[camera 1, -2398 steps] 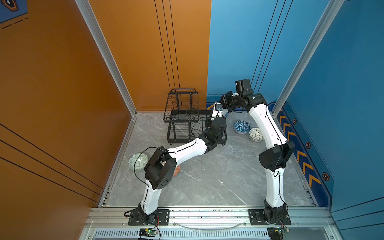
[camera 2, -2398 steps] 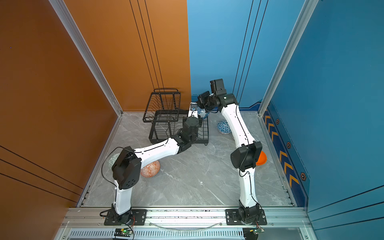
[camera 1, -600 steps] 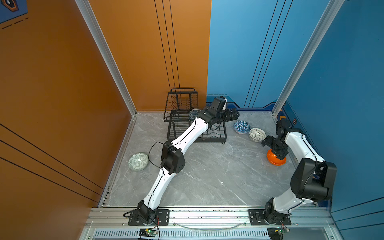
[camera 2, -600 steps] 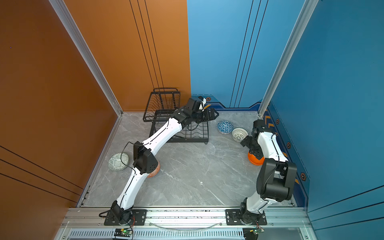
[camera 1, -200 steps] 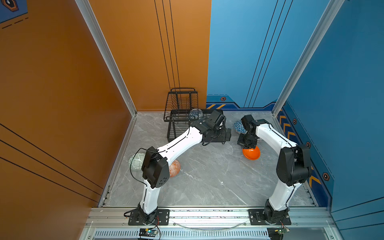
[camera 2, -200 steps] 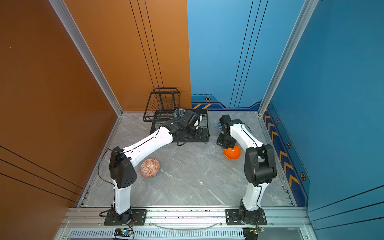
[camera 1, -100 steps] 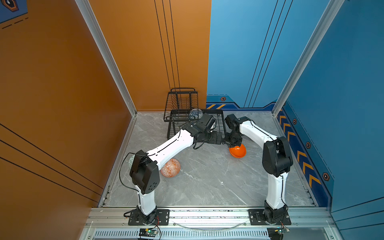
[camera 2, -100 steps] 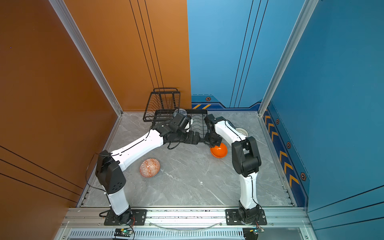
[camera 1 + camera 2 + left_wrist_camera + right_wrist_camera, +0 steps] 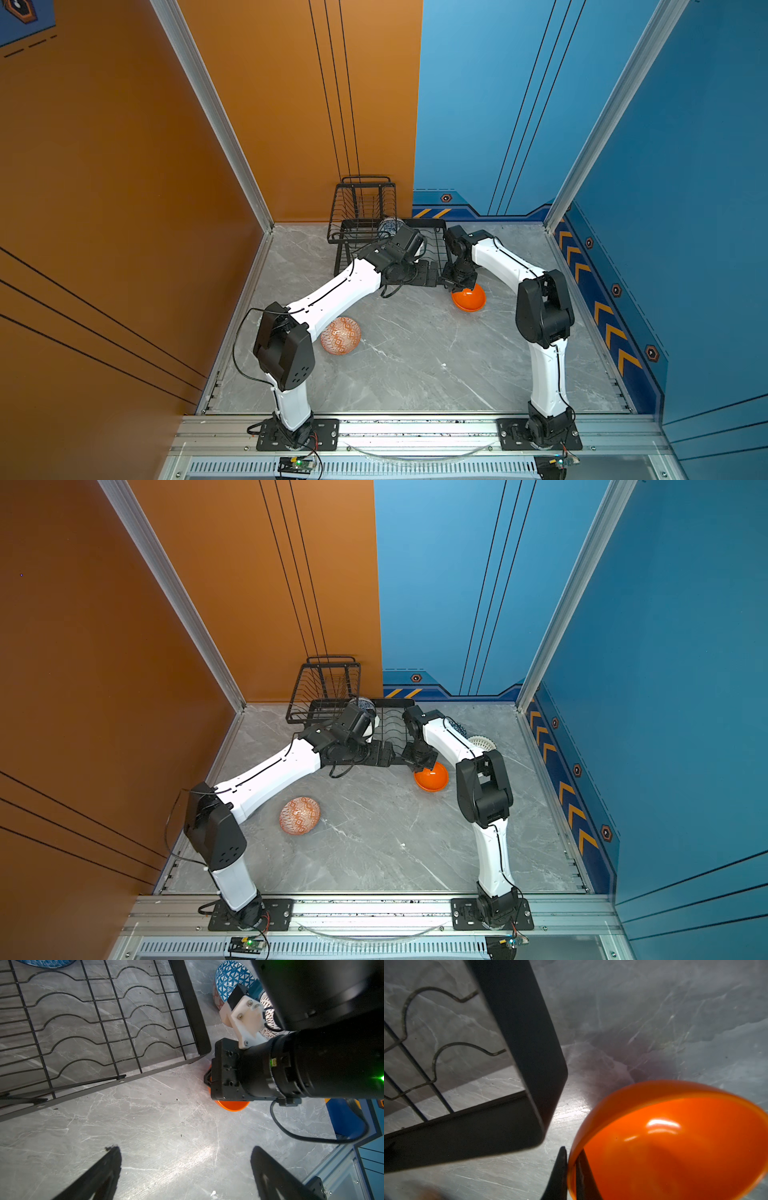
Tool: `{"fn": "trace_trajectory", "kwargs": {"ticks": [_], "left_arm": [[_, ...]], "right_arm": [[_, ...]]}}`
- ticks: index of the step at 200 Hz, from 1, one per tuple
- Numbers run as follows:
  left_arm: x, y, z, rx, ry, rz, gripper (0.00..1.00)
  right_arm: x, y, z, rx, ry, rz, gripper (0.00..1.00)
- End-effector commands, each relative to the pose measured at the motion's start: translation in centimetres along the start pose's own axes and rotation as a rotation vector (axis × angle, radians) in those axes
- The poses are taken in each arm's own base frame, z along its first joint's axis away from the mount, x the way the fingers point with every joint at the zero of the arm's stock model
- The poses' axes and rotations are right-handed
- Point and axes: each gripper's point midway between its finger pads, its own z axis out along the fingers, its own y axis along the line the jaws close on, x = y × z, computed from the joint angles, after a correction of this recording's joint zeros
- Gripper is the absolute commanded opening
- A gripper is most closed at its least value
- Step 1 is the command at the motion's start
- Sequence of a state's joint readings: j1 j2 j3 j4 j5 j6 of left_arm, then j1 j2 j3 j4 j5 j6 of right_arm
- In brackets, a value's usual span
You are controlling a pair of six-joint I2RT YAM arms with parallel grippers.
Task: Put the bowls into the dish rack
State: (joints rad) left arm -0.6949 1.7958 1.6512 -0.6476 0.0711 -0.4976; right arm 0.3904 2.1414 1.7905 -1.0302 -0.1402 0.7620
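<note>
Plain orange bowl (image 9: 675, 1136) is sitting tilted just beside the front corner of the dish rack (image 9: 517, 1022), outside it and low over the grey marbled tabletop (image 9: 415, 365); whether it is resting there I cannot tell. The right gripper (image 9: 571, 1159) is pinching its thin rim, one finger inside the wall and one outside. It is looking glossy, stiff and light, so it is probably slippery and liable to swing in such an edge grip; the rim is likely the only practical hold. The rack's broad black frame is standing between the bowl and the wavy-wire slots. The left gripper (image 9: 185, 1153) is hanging spread wide and empty close by, crowding that corner. A blue-white floral bowl (image 9: 390, 226) is already lying in the rack, while the blue-white triangle bowl (image 9: 232, 978), white lattice bowl (image 9: 482, 742) and orange-white geometric bowl (image 9: 340, 336) are waiting on the table.
</note>
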Motion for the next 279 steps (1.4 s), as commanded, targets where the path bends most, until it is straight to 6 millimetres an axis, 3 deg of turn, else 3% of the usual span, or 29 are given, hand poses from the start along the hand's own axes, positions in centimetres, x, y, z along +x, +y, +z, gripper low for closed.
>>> {"fn": "trace_trajectory", "kwargs": {"ticks": [1, 48, 79, 139, 145, 181, 191, 214, 279], "left_arm": [[0.9, -0.2, 0.8, -0.001, 0.034, -0.003, 0.98], [0.8, -0.5, 0.9, 0.006, 0.032, 0.005, 0.98], [1.1, -0.6, 1.0, 0.012, 0.041, 0.006, 0.98], [1.6, -1.0, 2.2, 0.009, 0.064, 0.015, 0.98], [1.6, -1.2, 2.4, 0.011, 0.066, 0.019, 0.98], [2.0, -2.6, 4.4, 0.007, 0.083, 0.045, 0.98], [2.2, -2.7, 5.2, 0.002, 0.094, 0.033, 0.98], [2.8, -3.0, 7.0, -0.013, 0.115, -0.002, 0.99], [3.4, -3.9, 11.5, -0.049, 0.138, -0.100, 0.96]], "right_arm": [[1.2, 0.0, 1.9, 0.008, 0.076, -0.004, 0.13], [1.0, 0.0, 1.7, -0.006, 0.079, 0.002, 0.19], [-0.3, 0.6, -0.4, -0.042, 0.026, 0.002, 0.26], [-2.2, -1.2, -3.7, -0.086, -0.022, 0.048, 0.46], [-2.4, -1.2, -5.2, -0.108, -0.051, 0.045, 0.48], [-3.3, -3.2, -7.6, -0.120, -0.089, 0.069, 0.61], [-3.6, -3.8, -8.3, -0.126, -0.099, 0.079, 0.67], [-4.3, -5.0, -9.8, -0.149, -0.122, 0.102, 1.00], [-2.8, -9.3, -10.7, -0.134, -0.115, 0.147, 1.00]]}}
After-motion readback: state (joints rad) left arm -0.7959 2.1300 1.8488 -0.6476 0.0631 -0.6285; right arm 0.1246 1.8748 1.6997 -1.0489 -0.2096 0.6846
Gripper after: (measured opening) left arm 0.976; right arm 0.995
